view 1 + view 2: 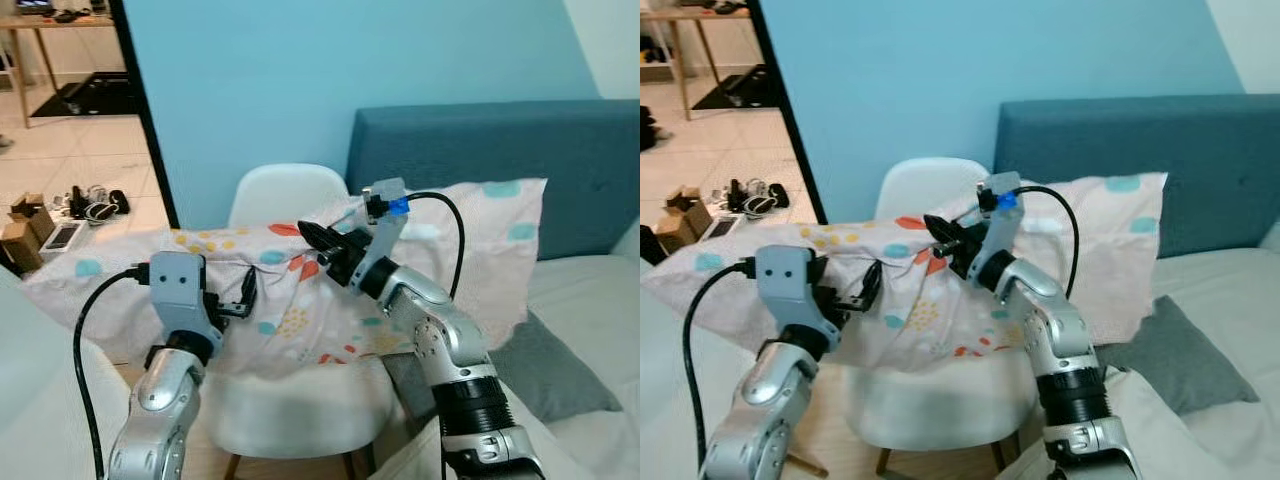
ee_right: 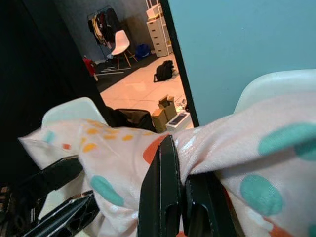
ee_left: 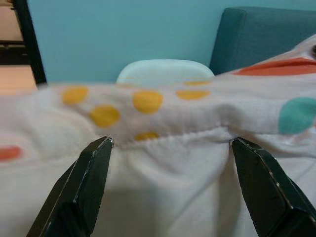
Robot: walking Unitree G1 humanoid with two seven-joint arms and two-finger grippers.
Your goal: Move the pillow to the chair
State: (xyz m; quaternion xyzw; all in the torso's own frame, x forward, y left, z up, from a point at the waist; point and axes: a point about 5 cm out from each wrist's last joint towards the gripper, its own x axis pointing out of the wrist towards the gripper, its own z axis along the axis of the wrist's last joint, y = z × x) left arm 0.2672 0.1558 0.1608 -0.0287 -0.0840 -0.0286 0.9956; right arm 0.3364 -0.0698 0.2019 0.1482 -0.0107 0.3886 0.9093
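The pillow [image 1: 300,305], white with coloured dots, hangs spread out over the white chair [image 1: 288,192], hiding much of the backrest. My right gripper [image 1: 318,240] is shut on a bunched fold of the cover near its top edge; the fabric is pinched between the fingers [image 2: 160,192]. My left gripper [image 1: 245,295] is at the pillow's near left side and stands open. Its two fingers [image 3: 79,187] are wide apart, with the pillow's seamed edge [image 3: 173,136] running between them.
A blue headboard [image 1: 500,150] and a bed with white sheets [image 1: 590,290] and a grey cushion [image 1: 550,370] lie to the right. A black door frame [image 1: 145,110] on the left opens onto a tiled floor with small boxes and clutter [image 1: 60,215]. The blue wall is behind the chair.
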